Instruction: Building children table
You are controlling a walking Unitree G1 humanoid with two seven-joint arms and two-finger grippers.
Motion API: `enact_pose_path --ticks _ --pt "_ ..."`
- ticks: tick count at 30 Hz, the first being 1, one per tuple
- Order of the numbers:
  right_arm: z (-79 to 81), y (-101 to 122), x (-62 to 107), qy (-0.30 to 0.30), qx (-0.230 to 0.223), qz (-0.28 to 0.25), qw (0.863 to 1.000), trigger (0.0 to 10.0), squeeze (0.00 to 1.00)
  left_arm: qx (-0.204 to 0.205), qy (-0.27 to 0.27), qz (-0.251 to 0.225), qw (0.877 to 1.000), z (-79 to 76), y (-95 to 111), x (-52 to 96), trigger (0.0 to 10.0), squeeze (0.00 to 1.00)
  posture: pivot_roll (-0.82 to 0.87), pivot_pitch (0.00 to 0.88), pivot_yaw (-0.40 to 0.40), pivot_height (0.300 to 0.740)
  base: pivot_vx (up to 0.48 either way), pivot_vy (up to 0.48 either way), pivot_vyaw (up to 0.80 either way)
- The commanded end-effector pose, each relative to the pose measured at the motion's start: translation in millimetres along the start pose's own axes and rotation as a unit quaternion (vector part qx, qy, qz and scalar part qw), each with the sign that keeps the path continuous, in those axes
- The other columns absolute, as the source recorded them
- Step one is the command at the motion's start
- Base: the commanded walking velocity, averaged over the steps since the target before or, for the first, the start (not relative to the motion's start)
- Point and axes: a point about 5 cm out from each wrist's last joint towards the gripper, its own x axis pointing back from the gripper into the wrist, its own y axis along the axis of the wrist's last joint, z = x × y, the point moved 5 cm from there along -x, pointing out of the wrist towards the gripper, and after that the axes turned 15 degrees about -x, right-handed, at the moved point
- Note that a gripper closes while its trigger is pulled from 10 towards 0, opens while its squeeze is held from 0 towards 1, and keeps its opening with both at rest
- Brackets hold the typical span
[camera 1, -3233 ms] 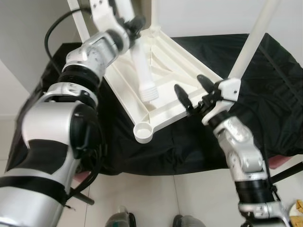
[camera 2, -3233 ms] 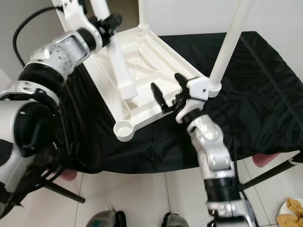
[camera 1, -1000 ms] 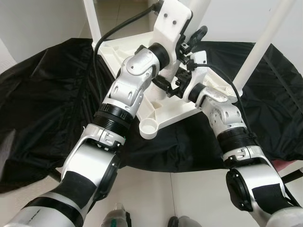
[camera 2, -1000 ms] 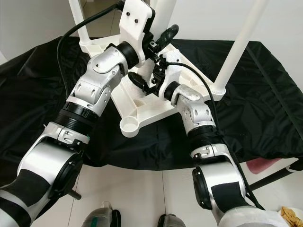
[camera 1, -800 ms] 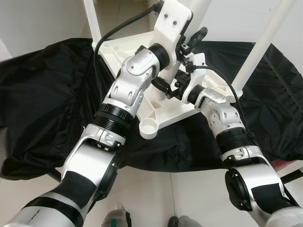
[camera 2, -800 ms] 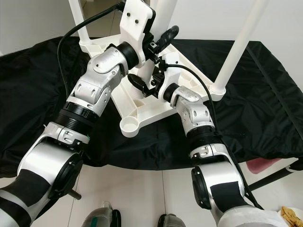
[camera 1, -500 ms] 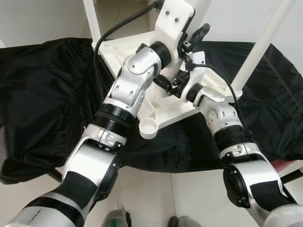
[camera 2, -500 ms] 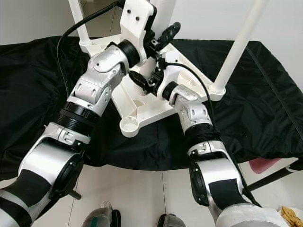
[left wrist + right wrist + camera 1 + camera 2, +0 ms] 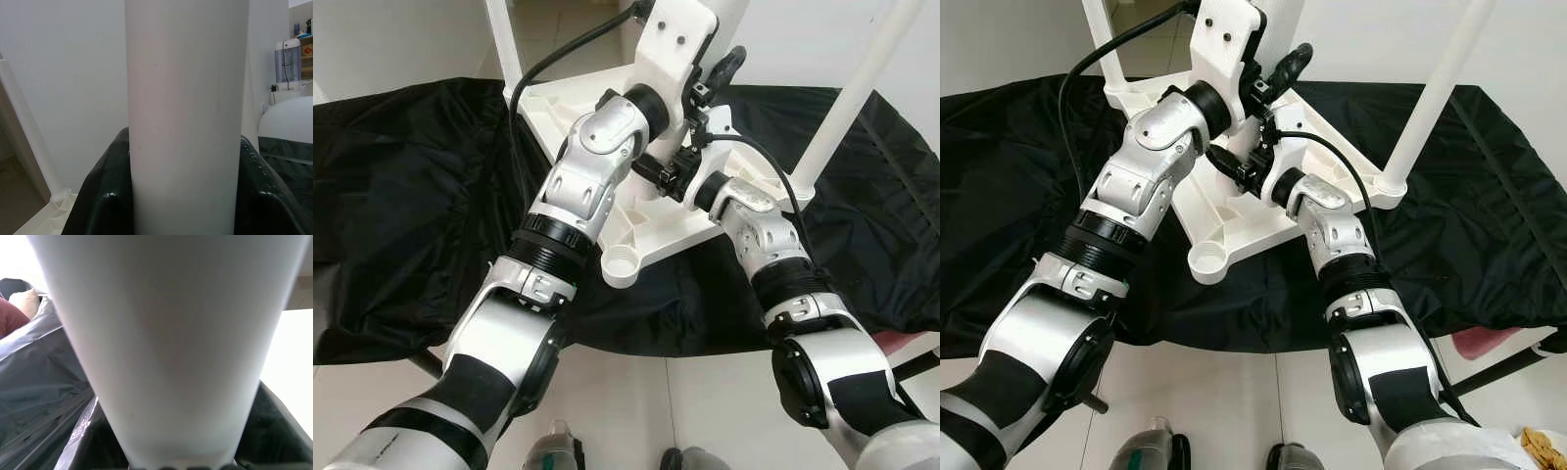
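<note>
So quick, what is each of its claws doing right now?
Left gripper: shut on the round white plastic table leg.
Right gripper: shut on the same leg.

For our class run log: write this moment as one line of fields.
step: fitting leg | left gripper: shut on leg | right gripper: shut on leg | tabletop: upside down on black cloth | corner socket: empty

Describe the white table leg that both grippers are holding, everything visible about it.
The table leg is a smooth, matte white round tube, plastic by its look. It stands roughly upright over the upturned white tabletop, which lies on a black cloth. The left gripper clamps it from both sides, and the right gripper does too. Its lower end shows just below the right gripper's fingers.
</note>
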Motion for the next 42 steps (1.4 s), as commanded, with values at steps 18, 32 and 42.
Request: enact_pose_path --ticks 18,32,42 --pt "2.8 20.7 -3.6 0.005 0.009 -0.043 0.999 10.0 0.0 -0.01 -0.021 0.0 1.0 -6.3 3.4 -4.5 10.0 0.0 0.06 0.0 0.011 0.74 0.0 0.0 0.0" --pt "7.7 17.7 -3.9 0.022 0.005 -0.04 0.999 0.0 0.0 -0.016 -0.018 0.0 1.0 -2.9 4.0 -5.3 10.0 0.0 0.06 0.0 0.014 0.74 0.0 0.0 0.0" --pt "3.1 16.7 -2.2 0.005 -0.003 -0.043 0.999 10.0 0.0 0.005 -0.022 -0.003 1.0 -0.8 5.1 -5.8 10.0 1.0 0.06 0.0 0.014 0.74 0.0 0.0 0.0"
